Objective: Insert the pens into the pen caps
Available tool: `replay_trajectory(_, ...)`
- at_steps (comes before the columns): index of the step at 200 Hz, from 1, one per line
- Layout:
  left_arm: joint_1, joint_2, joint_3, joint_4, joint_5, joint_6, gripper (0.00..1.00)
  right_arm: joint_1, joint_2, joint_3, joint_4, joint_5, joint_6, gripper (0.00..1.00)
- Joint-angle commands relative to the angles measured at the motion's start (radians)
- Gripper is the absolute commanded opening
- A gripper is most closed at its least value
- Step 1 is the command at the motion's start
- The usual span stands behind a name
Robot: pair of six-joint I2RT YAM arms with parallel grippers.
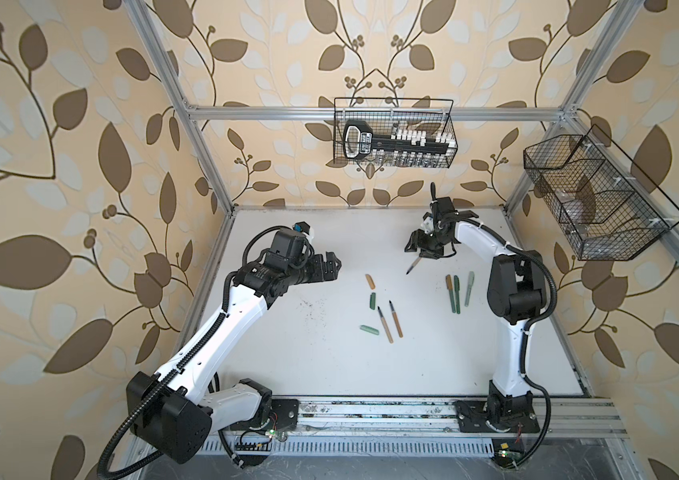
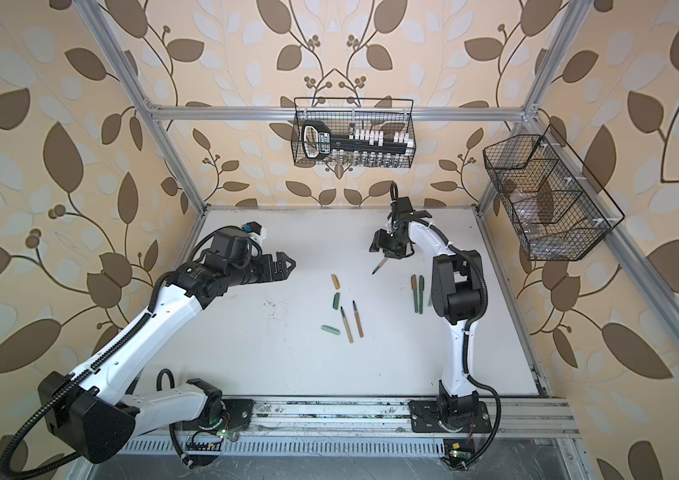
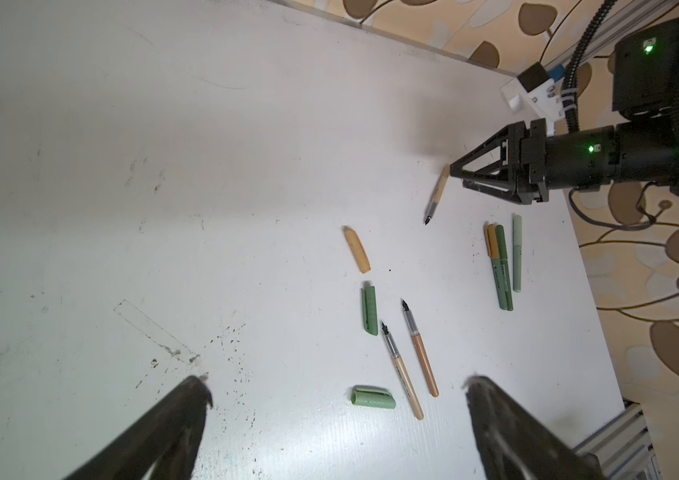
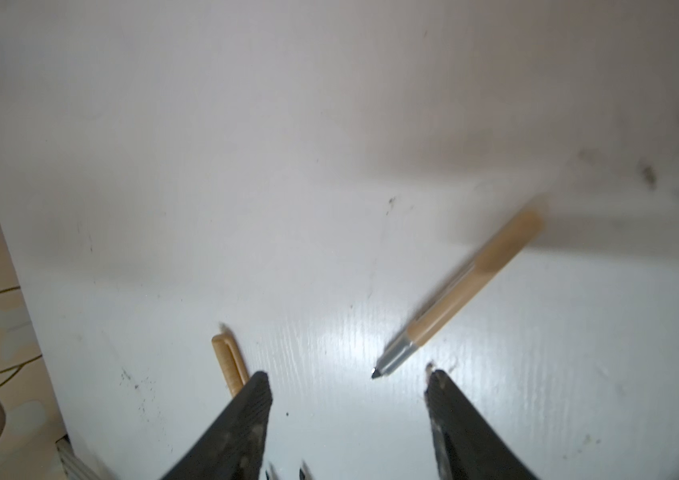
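**Tan-barrelled loose pen (image 4: pixel 458 291) just off the released right tool (image 4: pixel 348 376)**

Blurred in the right wrist view, the loose pen, silver-collared and dark-nibbed, shows just beyond that tool's black fingertips (image 4: pixel 260 386), not between them. Whether it rests on the white bench (image 1: pixel 308 374) I cannot tell. The right tool's jaws stand apart, grasping nothing. One finger partly hides a short, rounded tan cap (image 4: pixel 229 365), and the pen's nib is the end nearer it.

The left tool (image 3: pixel 337 384) hangs well apart from the right one, jaws spread wide and empty. On the bench between the two tools lie the tan cap, a short dark green cap (image 3: pixel 369 309), a pale mint cap (image 3: pixel 373 397) nearest the left tool, and two uncapped tan pens (image 3: pixel 402 371) (image 3: pixel 420 349), near-parallel and just apart, dark nibs bare. On the right tool's other side, away from the left tool, three capped pens (image 1: pixel 457 294) lie side by side near the right arm: one tan-capped, one dark green, one pale green.
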Motion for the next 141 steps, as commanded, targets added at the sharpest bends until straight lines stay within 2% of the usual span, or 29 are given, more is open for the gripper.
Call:
replay_trajectory(1, 0.014, -0.041, 0.028, -0.029, -0.014, 0.010, 0.99, -0.018, 0.101, 0.132, -0.055, -0.007, -0.062, 0.62)
replay_trajectory(43, 0.013, -0.049, 0.030, -0.041, -0.021, 0.003, 0.99, -0.055, 0.248, 0.321, -0.045, -0.085, -0.080, 0.65)
replay_trajectory(86, 0.013, -0.051, 0.027, -0.040, -0.029, -0.005, 0.99, -0.056, 0.425, 0.532, -0.233, -0.093, -0.131, 0.66)
replay_trajectory(101, 0.014, -0.050, 0.029, -0.042, -0.032, -0.004, 0.99, -0.057, 0.402, 0.478, -0.253, -0.070, -0.154, 0.66)
replay_trajectory(141, 0.013, -0.031, 0.016, -0.008, -0.025, -0.009, 0.99, -0.067, 0.228, 0.155, -0.214, -0.014, -0.215, 0.66)
